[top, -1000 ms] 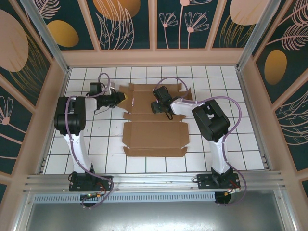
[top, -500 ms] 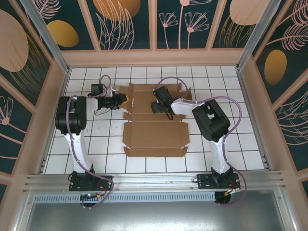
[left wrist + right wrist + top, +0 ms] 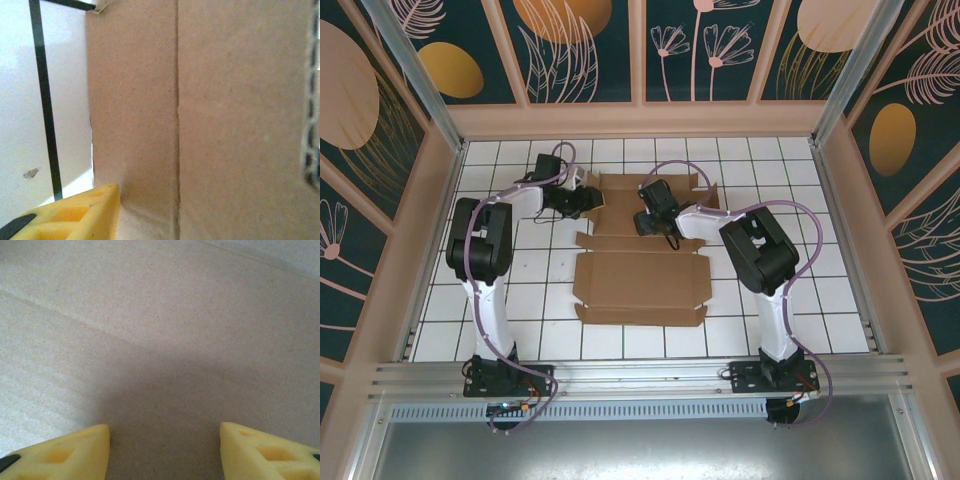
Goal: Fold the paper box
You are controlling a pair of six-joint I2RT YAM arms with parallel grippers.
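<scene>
One sheet of plain brown, unprinted cardboard, the paper box [image 3: 640, 285], lies opened out near the middle of the white tiled counter [image 3: 820, 290] in the top view. Its wide near panel is flat, with a narrow flap along the 6 o'clock edge and notched flaps along the 12 o'clock edge. The left tool [image 3: 588, 200] sits at the box's 10 o'clock corner; I cannot tell how far it is parted. The right tool [image 3: 648, 224] is over the far panel, just past the middle crease. Bare tiles lie at 3, 6 and 9 o'clock of the box (an arm stands in each side stretch), with framed walls beyond.

Left wrist view: the paper box [image 3: 225, 125] shows a face with one crease running from 12 to 6 o'clock and a corrugated cut edge at 3 o'clock. One yellow finger [image 3: 85, 212] sits at 7 o'clock beside the cardboard's edge. White counter [image 3: 20, 100] with a black grout line lies at 9 o'clock.

Right wrist view: the right tool [image 3: 165, 450] has its yellow fingers [image 3: 65, 452] well apart and holds nothing. The paper box [image 3: 160, 340] spreads smooth between and ahead of them, crossed by a faint crease.
</scene>
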